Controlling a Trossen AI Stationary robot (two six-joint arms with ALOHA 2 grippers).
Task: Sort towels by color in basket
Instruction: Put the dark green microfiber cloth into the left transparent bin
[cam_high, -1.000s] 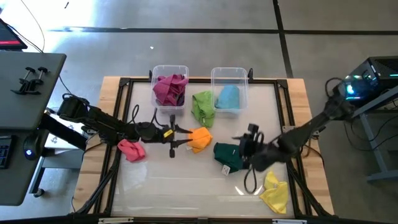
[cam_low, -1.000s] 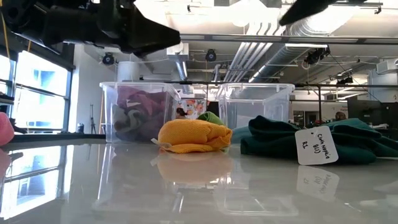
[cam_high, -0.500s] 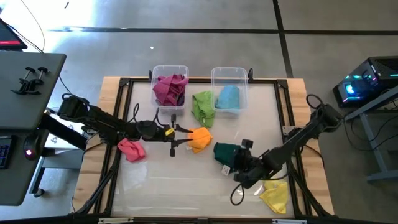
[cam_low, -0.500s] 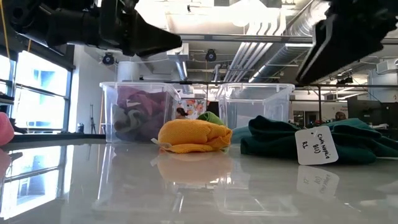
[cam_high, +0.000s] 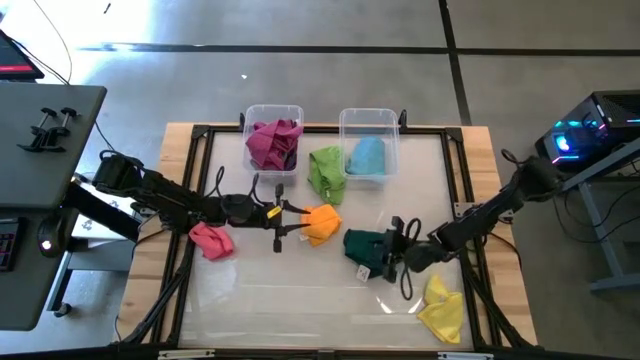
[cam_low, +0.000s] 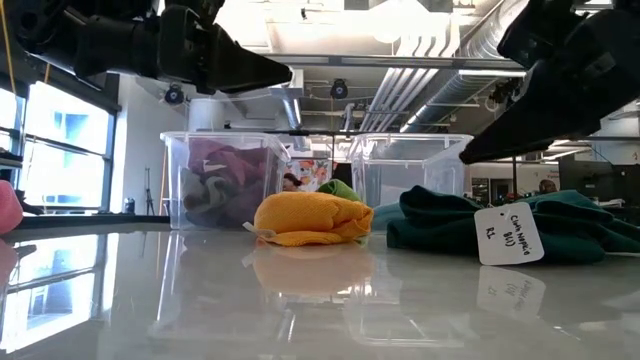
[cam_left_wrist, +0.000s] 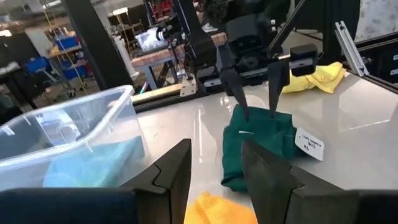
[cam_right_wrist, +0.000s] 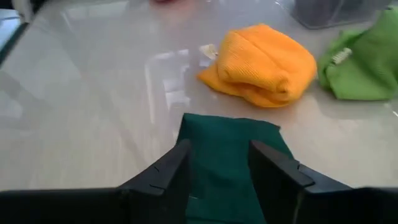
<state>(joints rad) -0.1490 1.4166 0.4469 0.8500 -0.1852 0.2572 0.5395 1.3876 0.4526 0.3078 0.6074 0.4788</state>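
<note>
Fingers of the right gripper (cam_high: 393, 250) stand spread just over the dark green towel (cam_high: 365, 248), grasping nothing. Left gripper (cam_high: 296, 222), also released, hovers beside the orange towel (cam_high: 322, 223).

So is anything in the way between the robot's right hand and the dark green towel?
No, nothing visible. The right hand hangs open right over the dark green towel, its fingers pointing down at the cloth. The orange towel lies off to the side, near the left hand.
</note>
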